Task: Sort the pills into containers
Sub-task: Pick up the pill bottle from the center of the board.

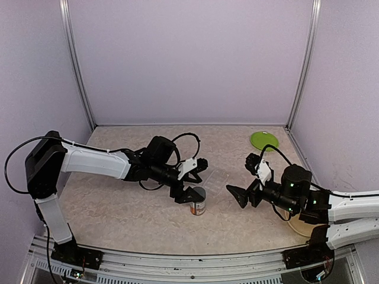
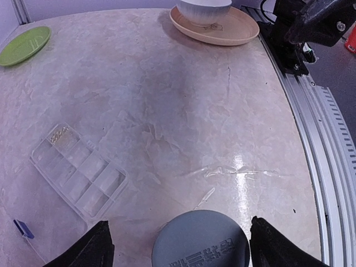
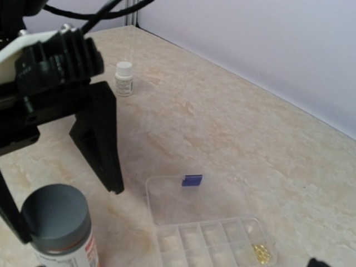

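Note:
A flat clear pill box (image 1: 216, 179) lies open at the table's middle, and it also shows in the left wrist view (image 2: 78, 169) and the right wrist view (image 3: 211, 242). Tiny yellowish pills (image 3: 261, 253) fill one end compartment (image 2: 60, 134). A small dark blue piece (image 3: 192, 179) sits at the far edge of the box's open lid. My left gripper (image 1: 188, 190) is open, its fingers (image 2: 94, 247) straddling a grey-capped pill bottle (image 2: 200, 242) without touching it. My right gripper (image 1: 235, 192) is open and empty, just right of the box; both fingers show.
A green plate (image 1: 265, 140) lies at the back right. A white bowl (image 2: 203, 6) stands on a tan plate (image 2: 219, 30) near the right arm's base. A small white bottle (image 3: 124, 78) stands beyond the left arm. The table's metal rail (image 2: 320, 139) runs along the near edge.

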Robot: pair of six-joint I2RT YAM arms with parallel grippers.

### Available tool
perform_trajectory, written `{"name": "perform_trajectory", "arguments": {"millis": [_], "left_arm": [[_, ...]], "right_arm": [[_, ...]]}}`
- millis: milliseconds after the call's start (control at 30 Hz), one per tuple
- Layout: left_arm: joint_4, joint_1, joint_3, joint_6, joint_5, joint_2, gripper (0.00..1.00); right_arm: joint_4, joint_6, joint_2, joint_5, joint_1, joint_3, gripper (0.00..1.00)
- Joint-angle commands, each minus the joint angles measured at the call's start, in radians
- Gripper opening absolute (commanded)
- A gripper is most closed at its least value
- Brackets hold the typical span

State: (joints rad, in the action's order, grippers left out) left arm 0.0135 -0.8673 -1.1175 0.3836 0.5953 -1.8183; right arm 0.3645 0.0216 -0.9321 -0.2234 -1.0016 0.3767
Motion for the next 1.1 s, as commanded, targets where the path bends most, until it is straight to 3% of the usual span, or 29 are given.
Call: {"name": "perform_trajectory", "arguments": {"millis": [0, 367, 733, 1067], "left_arm": [[0.036, -0.006, 0.023, -0.008, 0.017, 0.029, 0.82], [0.031, -0.010, 0.015, -0.002, 0.009, 0.014, 0.74], [-0.006, -0.021, 0.006, 0.006, 0.007, 0.008, 0.47], [0.098, -0.025, 0.048, -0.075, -0.026, 0.050, 0.34]], "right_arm": [[0.020, 0.000, -0.007, -0.013, 0.007, 0.019, 1.00], [0.023, 0.001, -0.012, -0.019, 0.009, 0.017, 1.00], [0.032, 0.015, -0.035, -0.023, 0.014, 0.029, 1.00], [0.041, 0.021, -0.054, -0.014, 0.017, 0.033, 1.00]]}}
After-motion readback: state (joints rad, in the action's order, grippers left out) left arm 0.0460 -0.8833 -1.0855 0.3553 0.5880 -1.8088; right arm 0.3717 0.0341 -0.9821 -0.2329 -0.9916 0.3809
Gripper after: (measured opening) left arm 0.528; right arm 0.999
